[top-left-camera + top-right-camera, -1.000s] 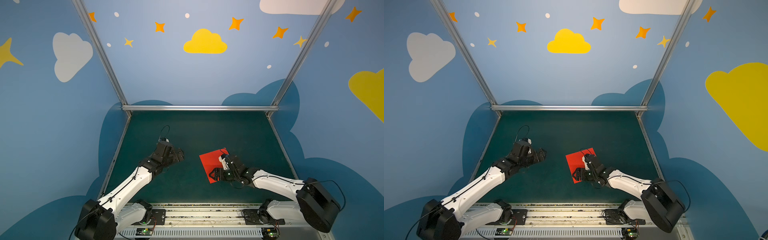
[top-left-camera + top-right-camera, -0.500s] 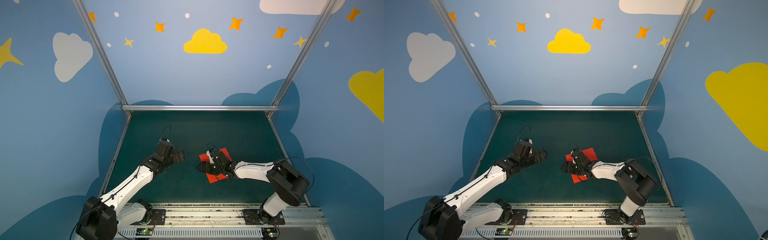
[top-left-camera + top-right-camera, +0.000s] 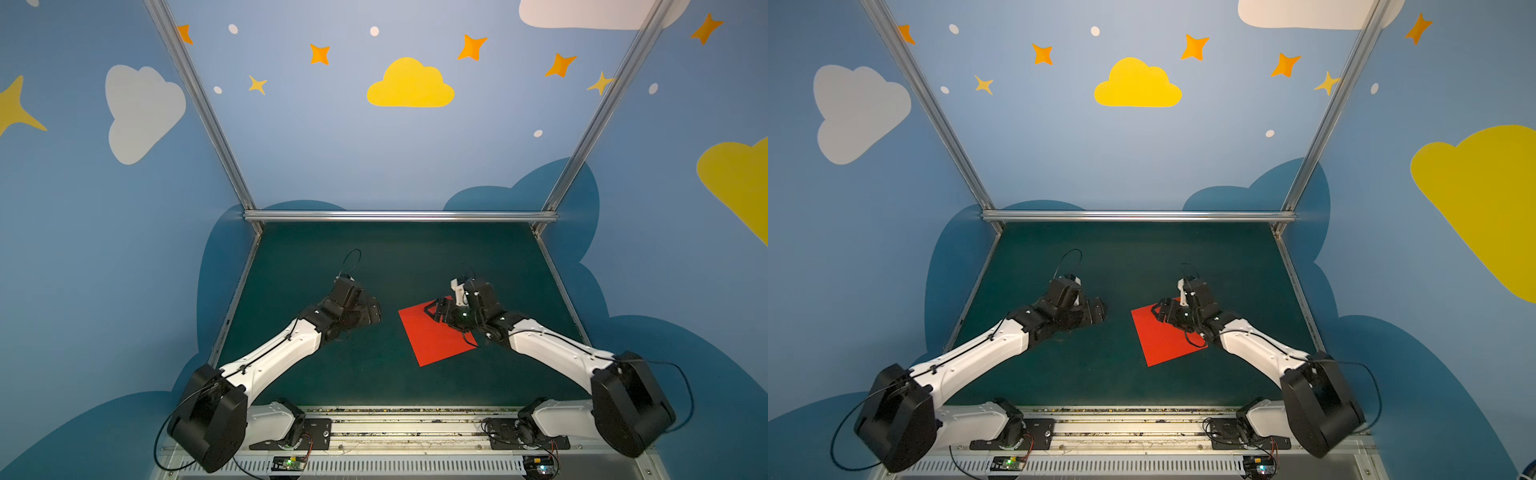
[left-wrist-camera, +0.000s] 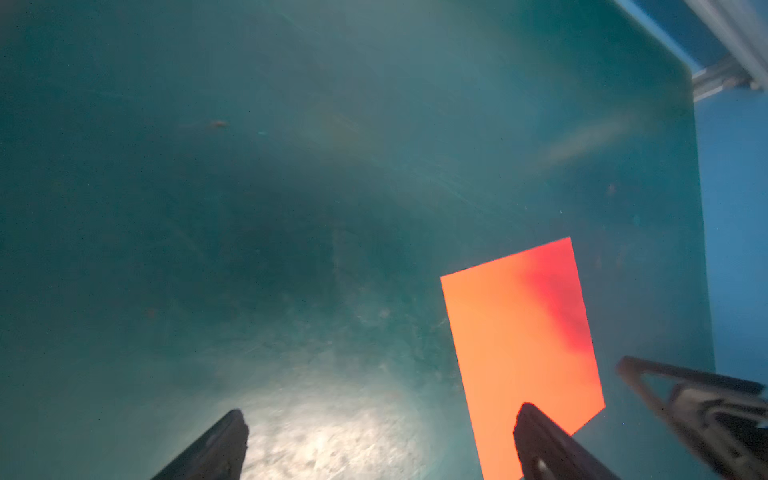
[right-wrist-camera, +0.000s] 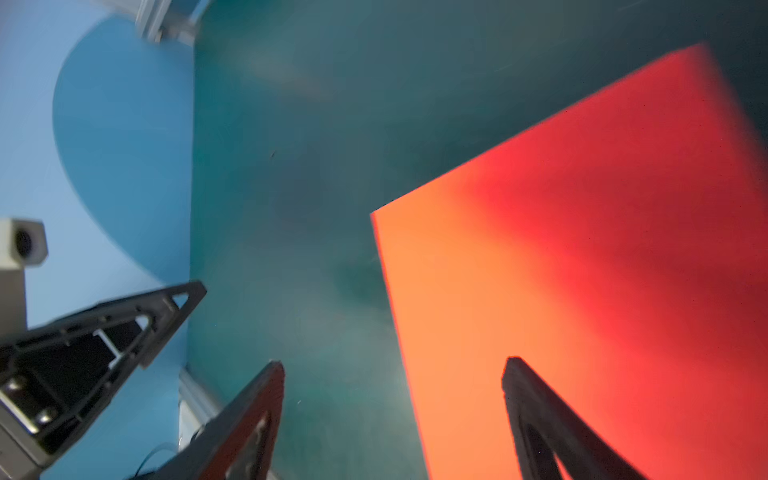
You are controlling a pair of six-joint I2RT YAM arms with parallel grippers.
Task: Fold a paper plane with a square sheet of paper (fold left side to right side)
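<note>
Both wide and empty: left gripper (image 3: 371, 312) kept beside the unfolded square sheet of paper (image 3: 432, 338), right gripper (image 3: 433, 309) swung back over its far corner.

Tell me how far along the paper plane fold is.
Done: nothing that shows; the red sheet lies flat on the green table, no crease visible. In hand: right gripper hangs open over the sheet's far end, gripping nothing; left gripper hovers open beside its left edge, apart. Left: the left-to-right fold and every later fold.
</note>
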